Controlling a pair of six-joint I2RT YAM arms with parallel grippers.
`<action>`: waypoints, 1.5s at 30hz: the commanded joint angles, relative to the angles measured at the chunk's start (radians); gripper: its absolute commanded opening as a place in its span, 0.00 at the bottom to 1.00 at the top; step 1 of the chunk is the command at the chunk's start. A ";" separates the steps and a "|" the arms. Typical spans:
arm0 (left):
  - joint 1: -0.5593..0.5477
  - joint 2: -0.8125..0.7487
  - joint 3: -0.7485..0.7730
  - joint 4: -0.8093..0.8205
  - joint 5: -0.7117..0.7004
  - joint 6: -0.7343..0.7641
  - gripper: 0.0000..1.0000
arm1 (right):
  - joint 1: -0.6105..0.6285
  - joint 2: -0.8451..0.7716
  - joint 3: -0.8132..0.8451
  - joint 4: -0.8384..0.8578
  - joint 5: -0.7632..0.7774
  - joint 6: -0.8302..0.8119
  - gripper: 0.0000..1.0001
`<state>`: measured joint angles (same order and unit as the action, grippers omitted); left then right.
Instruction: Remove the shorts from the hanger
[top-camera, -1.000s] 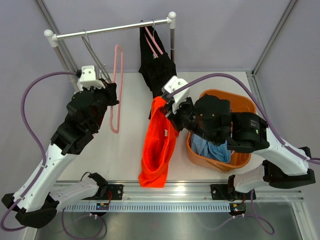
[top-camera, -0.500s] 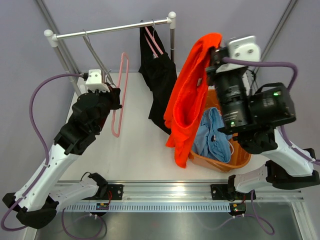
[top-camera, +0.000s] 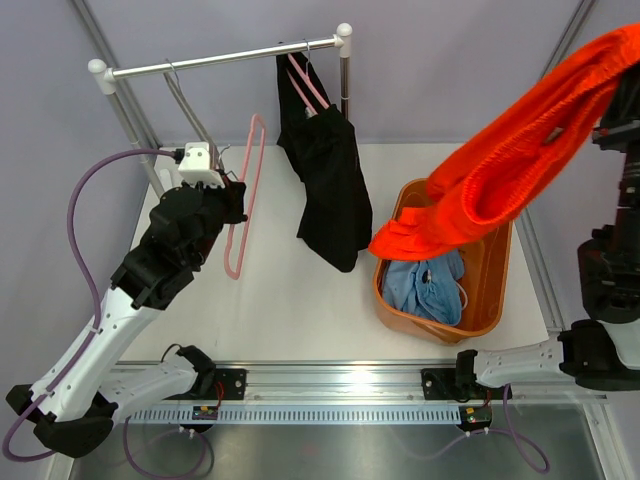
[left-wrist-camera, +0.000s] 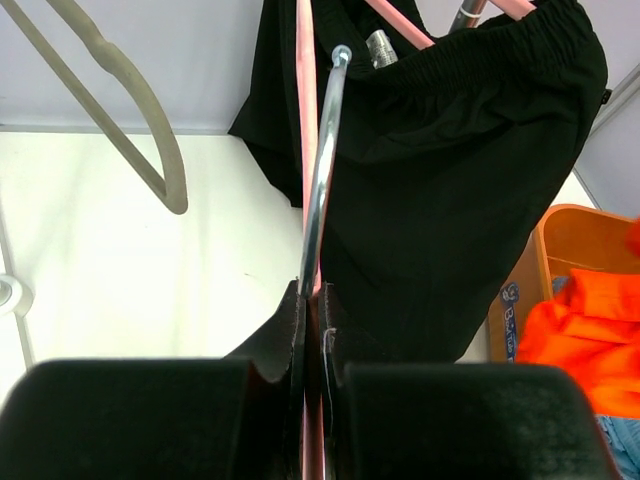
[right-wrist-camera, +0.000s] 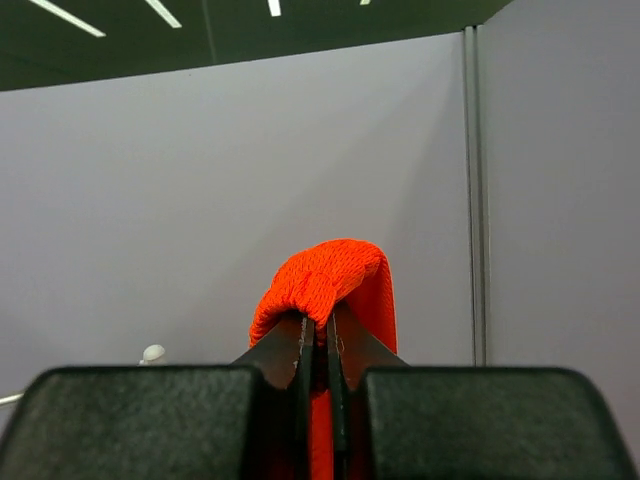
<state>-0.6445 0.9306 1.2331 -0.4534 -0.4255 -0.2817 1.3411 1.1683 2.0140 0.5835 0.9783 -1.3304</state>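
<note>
Top view, with both wrist views. The right gripper (right-wrist-camera: 320, 335) is raised high at the upper right of the frame, its jaws pressed together on a fold of the orange shorts (top-camera: 520, 150). The fabric bunches over the fingertips in the wrist view. From that pinch the garment trails down and left, its lower end hanging over the basket (top-camera: 497, 300) at lower right. The height probably serves to lift the whole length clear of the basket rim before the drop.

The light blue shorts (top-camera: 420, 285) already lie crumpled inside the basket.

The black shorts (top-camera: 325, 170) are the one pair not yet removed. They hang by the waistband from a hanger on the rail (top-camera: 220, 58) at upper centre, the legs reaching down toward the table (top-camera: 280, 300).

The left gripper (left-wrist-camera: 312, 310), left of centre, is closed on the shaft of a bare pink hanger (top-camera: 245, 190). The wrist view shows the pink rod and its metal hook running straight up from between the shut jaws. The hook looks free of the rail, so this arm appears to carry the emptied hanger on its own. A bare grey hanger (top-camera: 185, 95) hangs from the rail at upper left.

Judged progress: one pair binned, one nearly so, one to go.
</note>
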 joint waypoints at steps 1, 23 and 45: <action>-0.001 -0.006 -0.004 0.061 0.024 -0.014 0.00 | -0.007 -0.036 -0.035 0.030 -0.050 0.056 0.00; -0.001 -0.013 -0.023 0.047 0.031 -0.022 0.00 | -0.316 -0.010 -0.185 -0.500 -0.015 0.671 0.00; 0.019 0.171 0.267 -0.191 0.106 0.055 0.00 | -0.650 -0.222 -0.851 -1.392 -0.330 1.875 0.15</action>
<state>-0.6384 1.0592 1.4071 -0.6090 -0.3805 -0.2565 0.7654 0.9100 1.2110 -0.7563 0.8871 0.3969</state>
